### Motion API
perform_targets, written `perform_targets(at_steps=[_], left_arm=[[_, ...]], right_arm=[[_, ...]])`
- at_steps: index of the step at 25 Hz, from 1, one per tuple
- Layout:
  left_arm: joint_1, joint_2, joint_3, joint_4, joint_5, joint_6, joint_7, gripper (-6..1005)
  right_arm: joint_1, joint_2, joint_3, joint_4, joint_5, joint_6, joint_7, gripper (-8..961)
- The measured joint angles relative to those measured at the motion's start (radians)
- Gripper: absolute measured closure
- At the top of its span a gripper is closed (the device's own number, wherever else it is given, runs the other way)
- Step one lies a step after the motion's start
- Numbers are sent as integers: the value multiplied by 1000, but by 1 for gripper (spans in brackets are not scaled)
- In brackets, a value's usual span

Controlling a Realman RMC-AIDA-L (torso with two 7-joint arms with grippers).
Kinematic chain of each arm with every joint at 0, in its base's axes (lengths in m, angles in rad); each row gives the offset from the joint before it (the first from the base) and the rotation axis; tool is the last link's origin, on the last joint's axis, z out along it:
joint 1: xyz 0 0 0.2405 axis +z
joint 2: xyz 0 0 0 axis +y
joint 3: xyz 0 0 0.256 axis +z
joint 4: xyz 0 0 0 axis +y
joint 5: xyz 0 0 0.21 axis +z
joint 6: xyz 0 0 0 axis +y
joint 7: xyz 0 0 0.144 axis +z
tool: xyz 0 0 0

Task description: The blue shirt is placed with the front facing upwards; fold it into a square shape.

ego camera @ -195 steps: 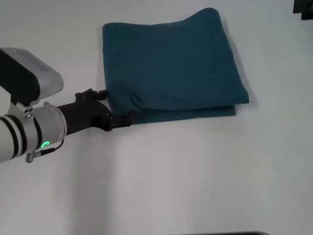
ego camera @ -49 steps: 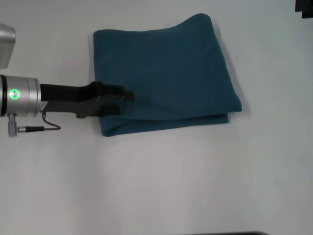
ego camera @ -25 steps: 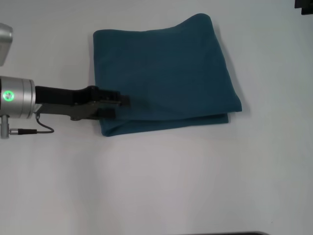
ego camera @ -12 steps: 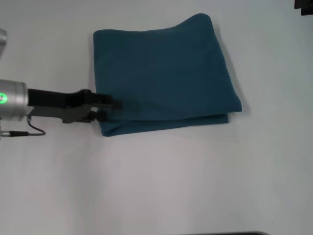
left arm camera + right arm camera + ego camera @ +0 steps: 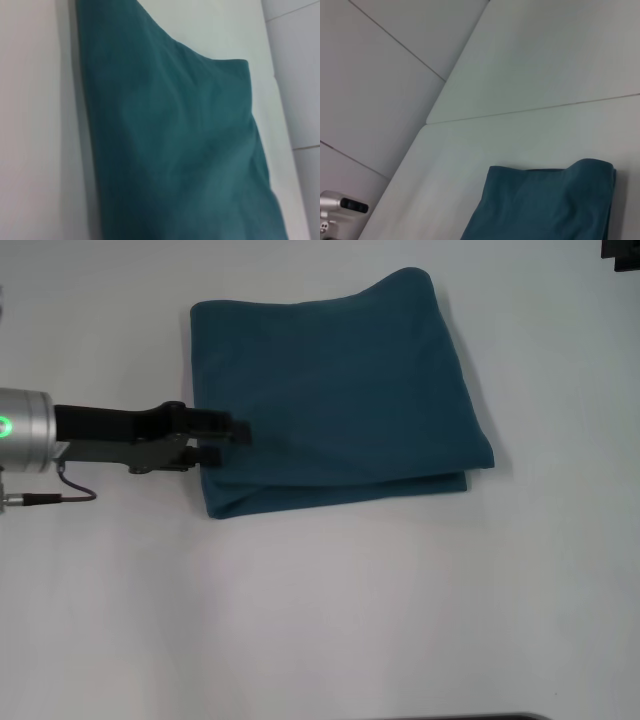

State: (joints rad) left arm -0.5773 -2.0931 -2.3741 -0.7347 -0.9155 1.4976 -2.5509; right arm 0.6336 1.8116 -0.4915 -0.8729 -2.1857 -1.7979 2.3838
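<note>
1. Flat white matte table top: lies beneath the left gripper and spreads away from it on every side.
2. Small black blocky object, cut off by the frame corner: well apart from the gripper, far off to its right and farther from the robot.
3. Thin dark strip: well apart from the gripper, on the robot's side of it.
4. Pale grey panels with thin dark seams: past the table's edge.

The left arm reaches in level from the left side of the head view. Its left gripper points right, the two dark fingers lying near-parallel with a narrow gap.
</note>
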Motion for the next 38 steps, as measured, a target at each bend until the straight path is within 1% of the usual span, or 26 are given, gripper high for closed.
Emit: perform_targets(at_steps=[2,5,11,15,19,21,25,27,30,34,38], left_arm=[[-6,-5,15,7,15,-26,-6,343],[-12,-6,23,18,33,-37,-11,343],[24,7,-46,-25,29,16,-12,343],[33,7,-49,-29,36,23,-12,344],[25,-7,-30,-17,37,13,-8,344],[19,-16,-2,-9,38,-2,-7,344],[4,-20,35,20,39,-36,-11,344],[0,-19,35,25,39,-34,-10,344],[8,-12,17,1,33,-9,-12,343],[33,-7,-59,-74,32,52,-14,342],[38,-1,-56,-64,43,37,-19,343]], right_arm=[[0,0,0,0,0,0,1,354],[2,0,-1,0,0,0,2,354],[7,0,-1,0,-1,-1,2,354],[8,0,-1,0,0,-1,2,354],[12,1,-1,0,1,-1,2,354],[12,1,-1,0,1,-2,2,354],[12,2,-1,0,-2,-2,2,354],[10,2,-1,0,-2,-2,2,354],[8,1,-1,0,0,-2,1,354],[10,1,0,0,0,-2,1,354],[15,2,-1,0,0,-3,2,354]])
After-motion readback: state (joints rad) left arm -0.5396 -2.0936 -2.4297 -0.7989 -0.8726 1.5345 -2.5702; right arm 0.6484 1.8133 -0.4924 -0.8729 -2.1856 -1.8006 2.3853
